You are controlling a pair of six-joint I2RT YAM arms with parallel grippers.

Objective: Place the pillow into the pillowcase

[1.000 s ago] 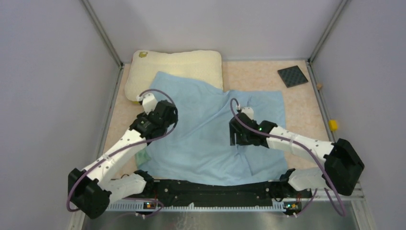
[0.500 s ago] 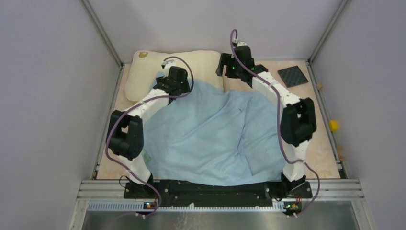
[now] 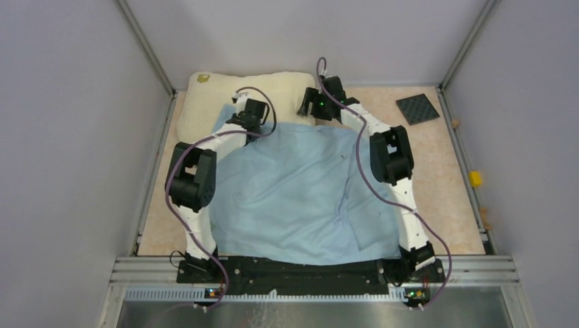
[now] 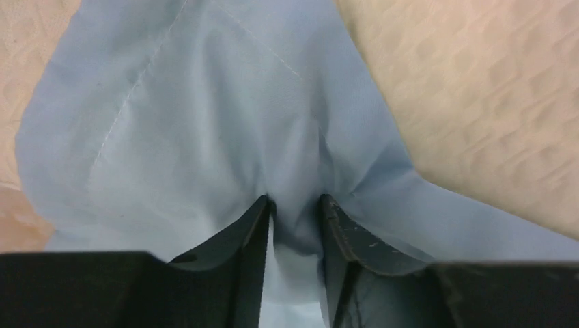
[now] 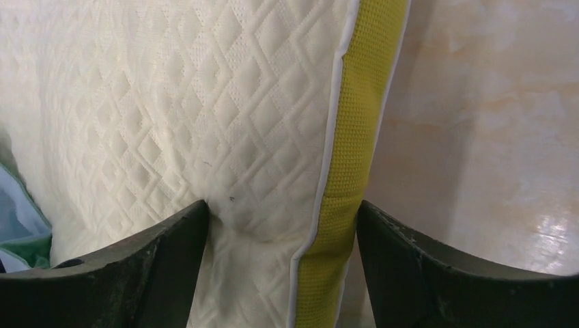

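The cream-white pillow (image 3: 205,102) lies at the back left, its near part under the light-blue pillowcase (image 3: 300,198) spread over the table's middle. My left gripper (image 3: 249,116) is at the pillowcase's far edge on top of the pillow. In the left wrist view the left gripper (image 4: 295,208) is shut on a puckered fold of the pillowcase (image 4: 205,123). My right gripper (image 3: 307,104) is at the pillow's right end. There the right gripper (image 5: 281,212) stands open astride the pillow (image 5: 171,102) and its yellow band (image 5: 362,102), the left finger denting the quilted top.
A dark grey square mat (image 3: 417,108) lies at the back right. A small yellow object (image 3: 474,178) sits by the right rail. Grey walls close in the left, right and back. A green strip of the pillowcase's reverse (image 5: 27,240) shows beside the pillow.
Both arms have stretched from the pillowcase's middle to the back. The left jaws have closed on the pillowcase's far edge. The right gripper moved back onto the pillow's end.
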